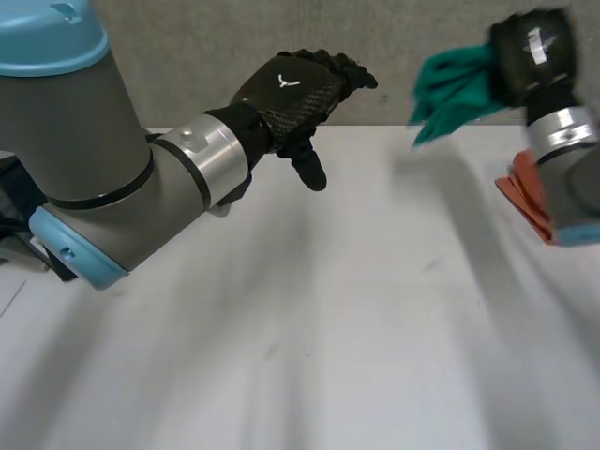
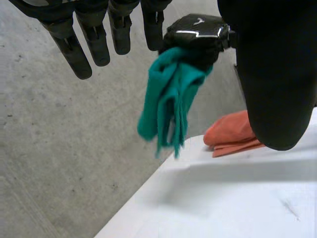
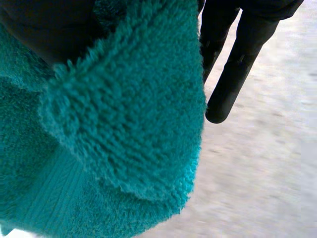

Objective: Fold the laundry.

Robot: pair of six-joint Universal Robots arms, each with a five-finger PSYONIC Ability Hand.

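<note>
A teal towel (image 1: 455, 89) hangs bunched in the air over the table's far right edge, with my right hand (image 1: 531, 52) shut on its upper end. In the left wrist view the same teal towel (image 2: 171, 99) dangles below my right hand (image 2: 198, 34). Up close, the teal towel (image 3: 114, 129) lies against my right palm, with straight fingers (image 3: 237, 64) beside it. My left hand (image 1: 295, 89) hovers open above the far middle of the table, well to the left of the towel, its fingers (image 2: 84, 44) straight and holding nothing.
An orange cloth (image 1: 525, 192) lies folded at the table's right edge, partly behind my right arm; the orange cloth (image 2: 230, 134) sits just below the hanging towel. The white table (image 1: 328, 328) spreads across the front. A grey wall (image 1: 187, 56) stands behind it.
</note>
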